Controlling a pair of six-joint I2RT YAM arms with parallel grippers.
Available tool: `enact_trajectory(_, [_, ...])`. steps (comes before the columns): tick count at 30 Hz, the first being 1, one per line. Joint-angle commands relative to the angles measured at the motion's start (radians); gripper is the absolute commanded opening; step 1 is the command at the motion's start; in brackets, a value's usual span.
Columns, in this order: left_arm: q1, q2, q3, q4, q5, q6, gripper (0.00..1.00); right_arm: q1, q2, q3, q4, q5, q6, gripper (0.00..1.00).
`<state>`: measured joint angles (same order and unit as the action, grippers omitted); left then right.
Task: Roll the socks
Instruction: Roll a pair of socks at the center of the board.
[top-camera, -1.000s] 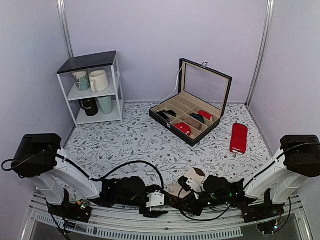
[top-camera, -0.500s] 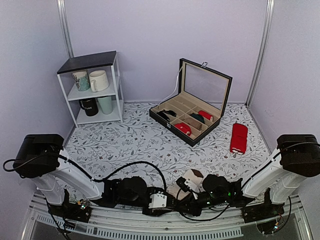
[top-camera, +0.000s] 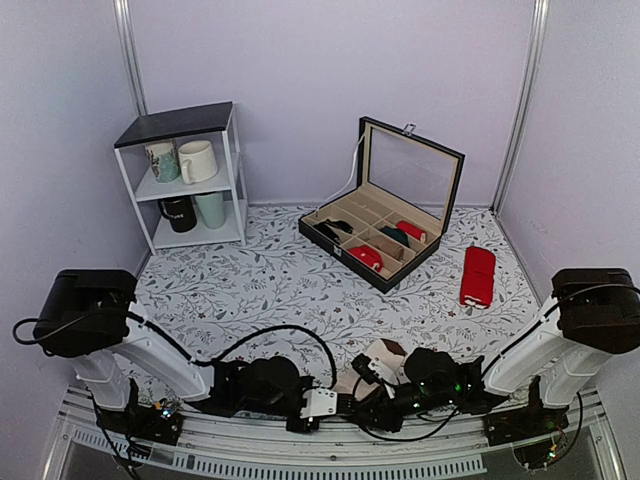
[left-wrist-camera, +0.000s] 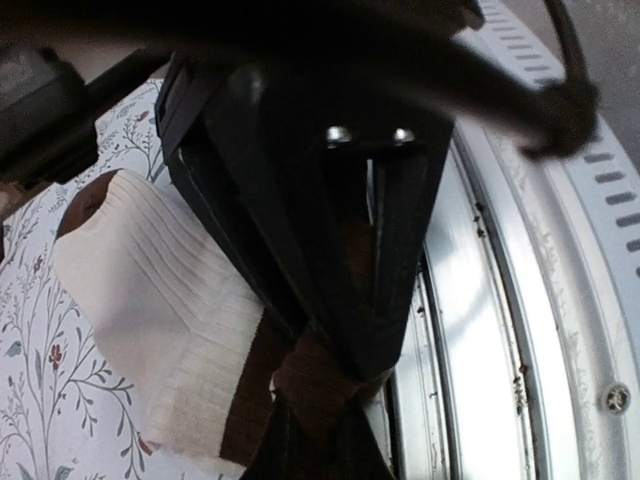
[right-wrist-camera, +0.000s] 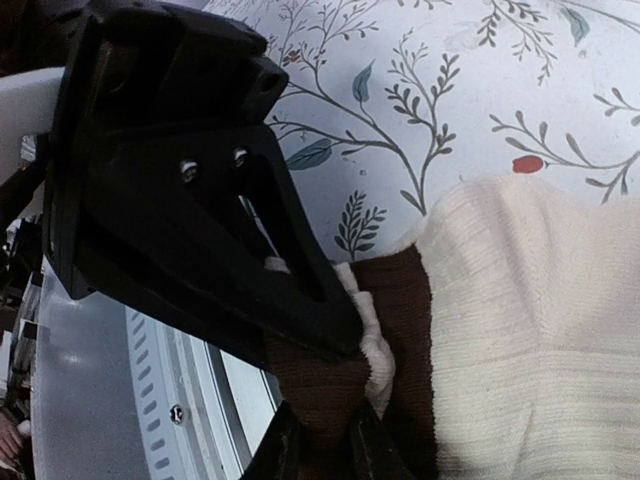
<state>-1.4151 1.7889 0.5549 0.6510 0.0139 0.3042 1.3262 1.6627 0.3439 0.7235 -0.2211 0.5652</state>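
Well, my left tool (left-wrist-camera: 325, 395) and right tool (right-wrist-camera: 322, 405) each pinch the brown end of the socks (top-camera: 385, 358), which lie just ahead of them on the counter (top-camera: 260, 280). Rolling has hardly begun, I judge.

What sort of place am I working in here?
Probably a staged test booth rather than a real home: plain lilac walls with metal posts, a floral tablecloth, and a small shelf of mugs.
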Motion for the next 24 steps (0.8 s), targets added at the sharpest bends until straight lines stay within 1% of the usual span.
enact_trajectory(1, [-0.012,0.054,0.051,-0.101,-0.011,-0.043,0.00,0.007,0.033,-0.027,-0.260,-0.010,0.009,0.25])
enact_trajectory(3, [-0.009,0.054,0.072,-0.150,-0.017,-0.073,0.00,0.007,-0.036,-0.030,-0.292,0.045,-0.002,0.35])
enact_trajectory(6, [0.007,0.046,0.099,-0.235,0.008,-0.132,0.00,0.007,-0.200,-0.086,-0.291,0.180,-0.028,0.42])
enact_trajectory(8, [0.025,0.043,0.120,-0.290,0.049,-0.169,0.00,0.020,-0.334,-0.158,-0.231,0.257,-0.079,0.44])
enact_trajectory(10, [0.047,0.049,0.154,-0.368,0.115,-0.204,0.00,0.092,-0.438,-0.244,-0.124,0.424,-0.153,0.47])
enact_trajectory(11, [0.057,0.054,0.172,-0.405,0.136,-0.222,0.00,0.123,-0.467,-0.276,-0.053,0.479,-0.212,0.48])
enact_trajectory(13, [0.075,0.066,0.202,-0.476,0.167,-0.254,0.00,0.167,-0.499,-0.285,-0.033,0.580,-0.289,0.49])
enact_trajectory(16, [0.098,0.072,0.214,-0.534,0.207,-0.291,0.00,0.196,-0.474,-0.244,-0.051,0.629,-0.376,0.49])
enact_trajectory(21, [0.134,0.082,0.200,-0.566,0.269,-0.355,0.00,0.259,-0.300,-0.138,-0.062,0.675,-0.466,0.49])
enact_trajectory(24, [0.147,0.096,0.195,-0.572,0.289,-0.373,0.00,0.283,-0.216,-0.084,-0.063,0.666,-0.487,0.50])
